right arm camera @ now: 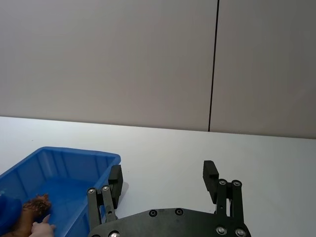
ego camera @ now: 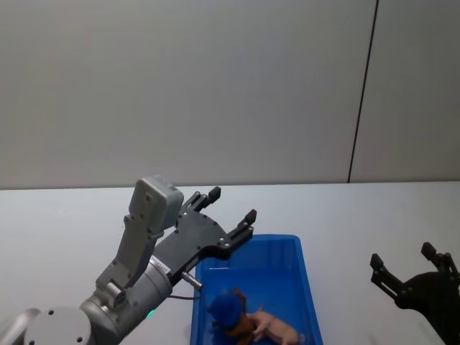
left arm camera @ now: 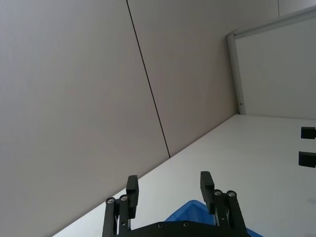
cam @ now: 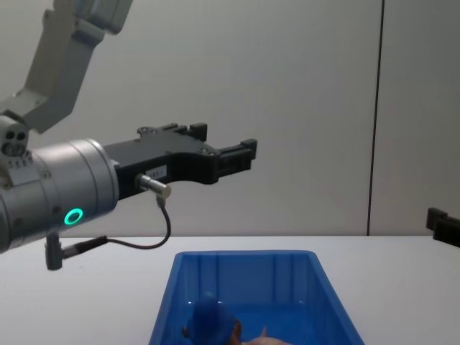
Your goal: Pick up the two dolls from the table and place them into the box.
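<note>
The left claw (ego camera: 231,205) is hovering above the far left corner of the blue box (ego camera: 302,277), its fingers spread apart and gripping nothing. The box is sitting on the white table (ego camera: 65,223) at the centre. Inside it, both dolls are lying near the close end: the shaggy reddish-brown doll (ego camera: 241,327), partly hidden under a blue lump that cannot be identified, and the pale pink doll (ego camera: 280,330) touching its right side. The right claw (ego camera: 406,269) is hovering, right of the box, fingers apart and empty. Judgement: both placements appear complete; only arm withdrawal is remaining.
</note>
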Robot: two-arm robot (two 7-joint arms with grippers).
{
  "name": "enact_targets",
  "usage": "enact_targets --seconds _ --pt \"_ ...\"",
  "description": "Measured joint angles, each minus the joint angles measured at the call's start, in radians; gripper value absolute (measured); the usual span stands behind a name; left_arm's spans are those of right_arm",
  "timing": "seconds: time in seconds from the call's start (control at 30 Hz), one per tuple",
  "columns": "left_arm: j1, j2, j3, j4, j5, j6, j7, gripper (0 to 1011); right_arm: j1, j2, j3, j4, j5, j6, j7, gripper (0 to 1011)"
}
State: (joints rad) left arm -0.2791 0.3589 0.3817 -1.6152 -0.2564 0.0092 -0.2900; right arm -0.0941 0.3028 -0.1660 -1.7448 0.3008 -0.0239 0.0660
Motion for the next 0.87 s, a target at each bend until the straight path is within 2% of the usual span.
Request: enact_targets --seconds 0.07,0.3,0.87 --pt "-0.002 -0.003 0.001 -0.002 0.004 0.000 0.002 818 0.000 0.000 0.000 0.000 0.000 0.000 0.000 1001" --pt "-0.005 -0.009 0.005 -0.006 0.012 -0.001 0.005 999 0.000 0.000 0.000 0.000 0.000 0.000 0.000 1001" --pt "-0.009 -0.015 0.008 -0.010 0.020 -0.002 0.009 1001 0.000 0.000 0.000 0.000 0.000 0.000 0.000 1001"
